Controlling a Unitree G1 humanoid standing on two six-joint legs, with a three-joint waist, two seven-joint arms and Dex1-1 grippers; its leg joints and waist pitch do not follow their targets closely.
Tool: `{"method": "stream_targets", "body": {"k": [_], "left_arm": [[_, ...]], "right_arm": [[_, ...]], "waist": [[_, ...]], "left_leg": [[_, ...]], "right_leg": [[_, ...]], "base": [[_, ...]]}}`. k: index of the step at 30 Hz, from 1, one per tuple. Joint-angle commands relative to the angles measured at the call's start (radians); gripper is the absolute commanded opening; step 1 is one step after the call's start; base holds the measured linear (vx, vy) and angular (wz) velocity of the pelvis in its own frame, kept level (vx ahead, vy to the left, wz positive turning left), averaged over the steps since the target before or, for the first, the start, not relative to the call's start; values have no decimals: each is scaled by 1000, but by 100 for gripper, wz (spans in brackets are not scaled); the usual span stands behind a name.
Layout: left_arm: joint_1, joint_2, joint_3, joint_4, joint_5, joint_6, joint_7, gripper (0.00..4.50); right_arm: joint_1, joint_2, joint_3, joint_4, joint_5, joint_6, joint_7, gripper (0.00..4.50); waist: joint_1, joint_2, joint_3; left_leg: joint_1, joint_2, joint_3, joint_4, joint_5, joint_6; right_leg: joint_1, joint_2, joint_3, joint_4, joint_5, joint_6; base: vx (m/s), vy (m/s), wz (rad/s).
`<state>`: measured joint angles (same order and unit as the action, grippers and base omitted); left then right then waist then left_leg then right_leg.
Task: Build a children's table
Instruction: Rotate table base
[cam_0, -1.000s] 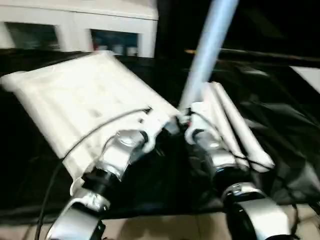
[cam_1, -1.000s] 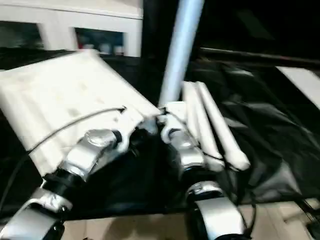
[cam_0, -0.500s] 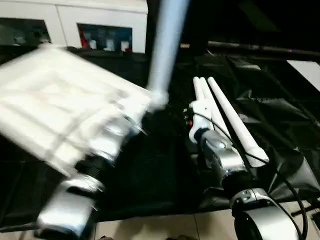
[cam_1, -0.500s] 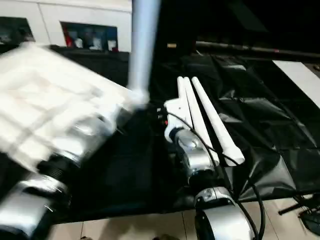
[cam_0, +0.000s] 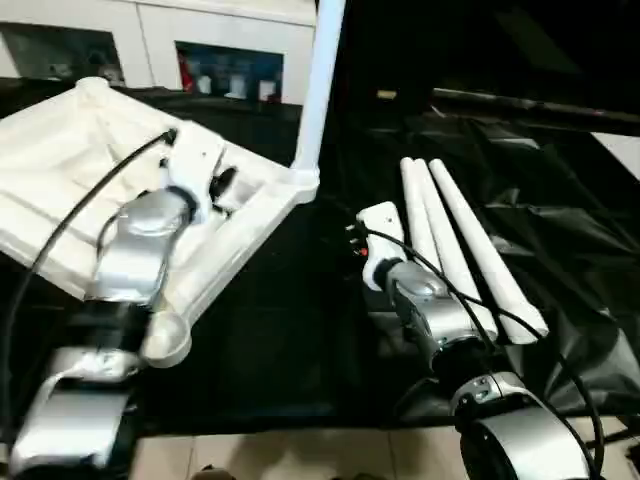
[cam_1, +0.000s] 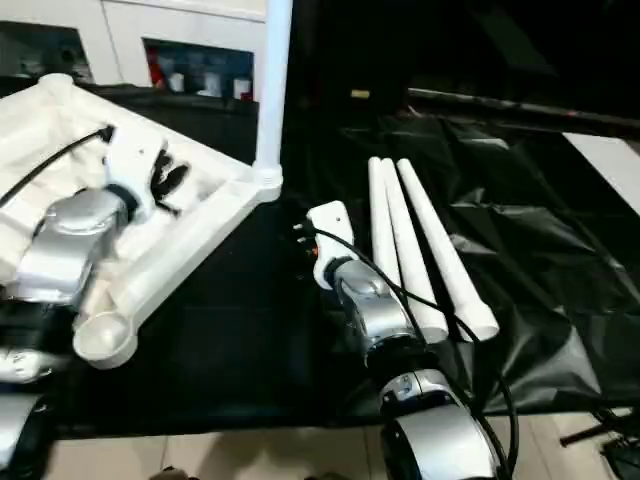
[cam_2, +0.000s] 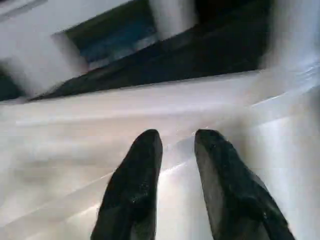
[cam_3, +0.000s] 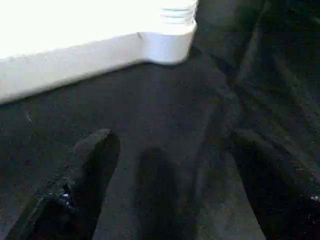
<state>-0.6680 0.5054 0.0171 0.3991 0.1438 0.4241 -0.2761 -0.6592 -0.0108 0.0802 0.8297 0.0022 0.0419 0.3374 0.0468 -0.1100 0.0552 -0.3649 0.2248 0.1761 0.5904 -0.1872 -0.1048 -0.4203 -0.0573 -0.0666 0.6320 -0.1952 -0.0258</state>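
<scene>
The children's table top lies upside down on the left, ribbed underside up. One white leg stands upright in its right corner socket. Three more legs lie side by side on the black cloth to the right. My left gripper hovers over the ribbed underside, its black fingers a little apart with nothing between them. My right gripper is open wide just above the cloth, a short way from the socket that holds the leg. The near corner socket is empty.
A black-draped work table carries everything, and its front edge meets pale floor. A white cabinet with glass doors stands behind. A black cable loops over my left forearm.
My left gripper has left the corner at the foot of the upright leg, moved over the ribbed underside and opened. My right gripper has drawn back slightly from the leg. The view has shifted.
</scene>
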Motion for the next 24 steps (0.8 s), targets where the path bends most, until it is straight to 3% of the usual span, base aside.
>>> {"method": "stream_targets", "body": {"k": [1, 4, 6, 12, 16, 17, 21, 24], "left_arm": [[47, 76, 54, -99, 85, 101, 46, 170], [101, 127, 79, -179, 111, 169, 11, 193], [174, 215, 84, -251, 161, 235, -33, 208], [290, 412, 29, -321, 230, 378, -115, 251], [412, 527, -29, -410, 203, 488, -298, 280], [438, 547, -41, -433, 194, 505, -334, 289], [502, 581, -64, -497, 146, 546, -426, 322], [528, 585, -71, -565, 95, 576, -468, 336]], "right_arm": [[31, -35, 18, -103, -8, 48, 60, 391], [61, -53, 34, -181, 8, 81, 112, 391], [96, -79, 54, -254, 13, 109, 153, 391], [134, -113, 49, -339, 10, 151, 154, 391], [139, -141, 16, -401, 24, 219, 151, 391], [142, -153, 12, -417, 25, 236, 153, 391], [166, -193, -1, -508, 24, 325, 156, 391], [188, -209, -10, -576, 36, 390, 159, 391]], "waist": [[1, 28, -66], [-6, 30, -63], [-2, 33, -61], [4, 36, -56], [7, 37, -50], [10, 39, -50], [14, 44, -51], [14, 39, -51]], "left_leg": [[9, 10, 0, -66, -78, -16], [16, 10, 2, -64, -75, -8], [16, 12, 1, -65, -75, -5], [21, 13, 0, -70, -143, -25], [19, 12, -3, -77, -182, -38], [26, 12, -1, -75, -193, -41], [22, 9, -1, -75, -165, -44], [21, 8, -3, -76, -172, -48]], "right_leg": [[75, -68, 52, -52, 9, -161], [64, -64, 52, -56, -6, -169], [63, -64, 52, -55, -10, -180], [53, -63, 52, -62, -93, -178], [49, -64, 55, -67, -161, -159], [44, -63, 56, -71, -172, -158], [48, -60, 55, -65, -116, -169], [56, -61, 55, -66, -124, -164]], "base": [[0, 0, 0], [0, 0, 0], [0, 0, 0], [0, 0, 0], [0, 0, 0], [0, 0, 0], [0, 0, 0], [0, 0, 0]]}}
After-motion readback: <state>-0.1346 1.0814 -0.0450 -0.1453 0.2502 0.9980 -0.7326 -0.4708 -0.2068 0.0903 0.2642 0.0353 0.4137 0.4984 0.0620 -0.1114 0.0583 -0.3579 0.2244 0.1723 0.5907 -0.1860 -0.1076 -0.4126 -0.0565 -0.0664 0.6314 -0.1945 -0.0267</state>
